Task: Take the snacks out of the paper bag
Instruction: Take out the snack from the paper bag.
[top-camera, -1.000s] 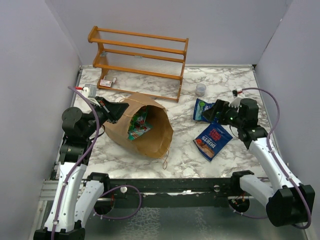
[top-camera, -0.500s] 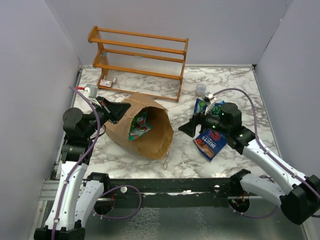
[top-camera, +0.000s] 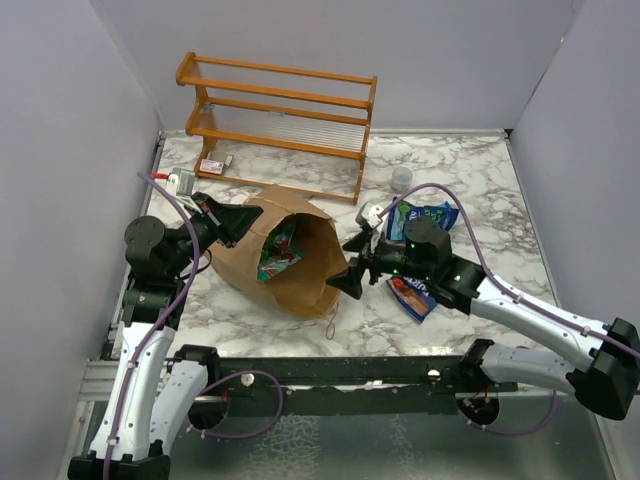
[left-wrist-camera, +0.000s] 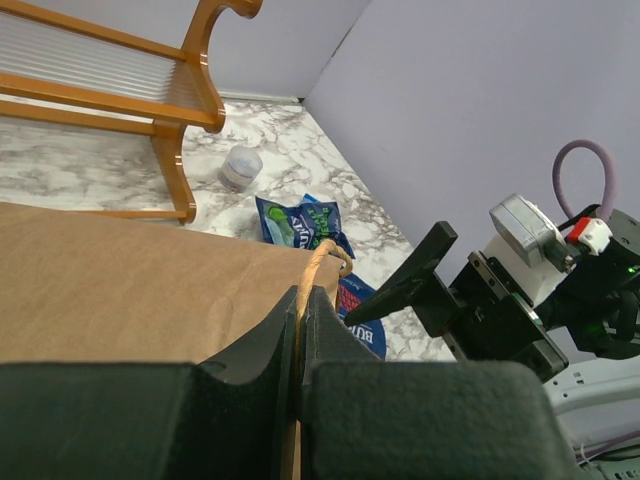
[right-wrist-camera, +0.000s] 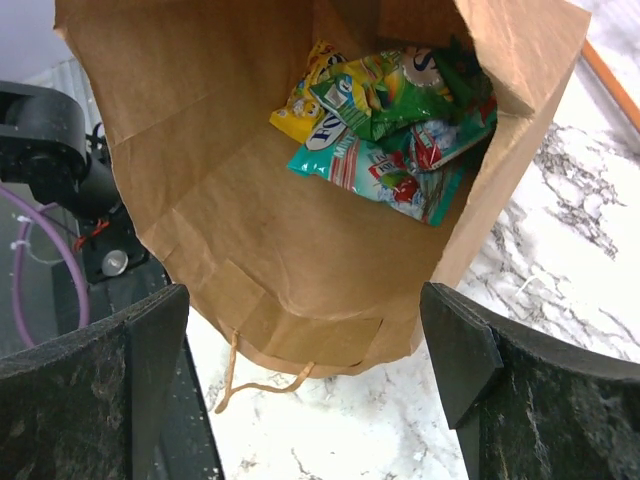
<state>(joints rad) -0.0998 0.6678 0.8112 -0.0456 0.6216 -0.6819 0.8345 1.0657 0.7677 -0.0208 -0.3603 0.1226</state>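
- The bag (top-camera: 300, 268) lay on its side left of centre in the top view, with its mouth facing right.
- The left gripper (top-camera: 240, 218) was clamped on the bag's handle.
- The right gripper (top-camera: 351, 265) was spread wide and empty at the bag's mouth.
- Several packets (right-wrist-camera: 385, 130) lay deep inside the bag.
- A pouch (top-camera: 412, 296) and a teal packet (top-camera: 433, 213) lay outside the bag, right of centre.

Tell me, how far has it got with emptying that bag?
Partly done. Two snacks, a dark blue pouch and a blue-green packet, lie out on the table. The left gripper pinches the handle of the paper bag while the right gripper, open, faces its mouth. Several packets inside are left to remove.
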